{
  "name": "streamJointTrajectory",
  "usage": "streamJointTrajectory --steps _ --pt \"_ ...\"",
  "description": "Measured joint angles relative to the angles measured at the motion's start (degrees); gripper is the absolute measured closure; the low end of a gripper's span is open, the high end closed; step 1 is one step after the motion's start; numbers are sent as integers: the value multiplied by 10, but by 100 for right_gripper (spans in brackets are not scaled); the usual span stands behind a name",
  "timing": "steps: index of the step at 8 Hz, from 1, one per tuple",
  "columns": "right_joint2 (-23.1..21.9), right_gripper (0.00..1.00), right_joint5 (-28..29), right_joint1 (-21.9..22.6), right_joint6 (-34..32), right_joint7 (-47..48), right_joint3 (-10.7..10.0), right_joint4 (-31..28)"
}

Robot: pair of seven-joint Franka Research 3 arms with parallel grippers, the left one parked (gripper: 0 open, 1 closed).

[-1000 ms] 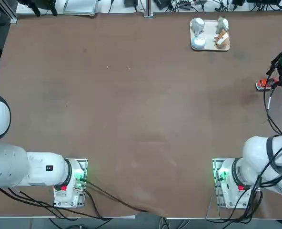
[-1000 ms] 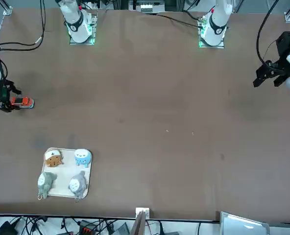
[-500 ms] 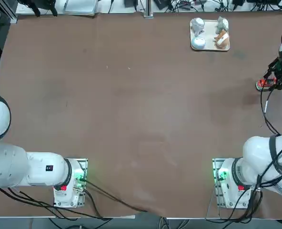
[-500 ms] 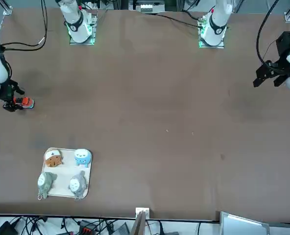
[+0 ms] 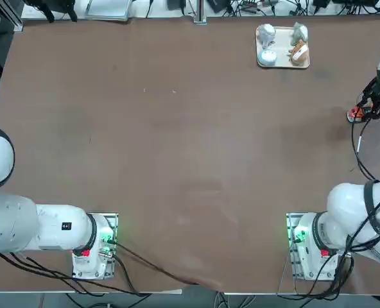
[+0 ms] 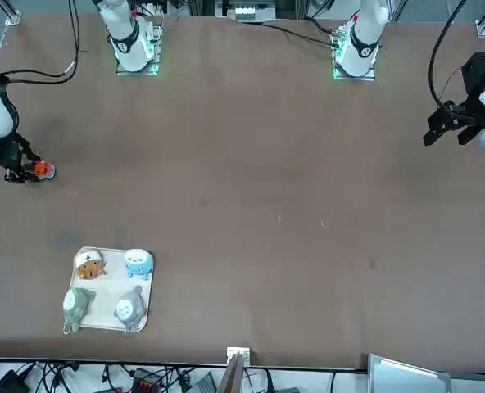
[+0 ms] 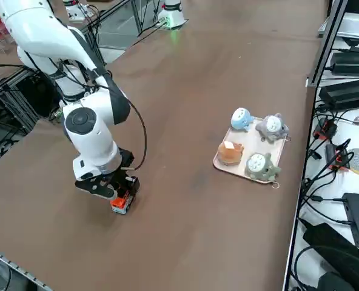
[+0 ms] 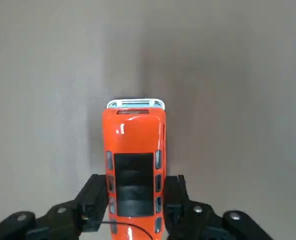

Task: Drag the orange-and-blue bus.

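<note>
Your right gripper (image 8: 133, 207) is clamping the orange-and-blue bus (image 8: 134, 162) across its rear flanks, one finger on each side, and the bus is sitting on the brown table (image 5: 190, 154) near the right edge, well apart from the figurine tray (image 5: 282, 47). It's looking like a light, hard little toy with a glossy shell — probably slippery, though I can't see whether the wheels roll. Gripping low on the flat sides seems safest.

I see the bus (image 8: 134, 160) on the table (image 5: 190, 160) at its right edge, between the right gripper (image 8: 134, 206) fingers, tray (image 5: 283, 47) well apart at the far edge.
</note>
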Motion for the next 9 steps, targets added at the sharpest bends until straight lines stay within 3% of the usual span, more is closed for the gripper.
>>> streamJointTrajectory --steps 5,9 --pt "-1 41 0 0 -6 12 5 -1" --pt "-12 41 0 32 -35 102 29 -16"
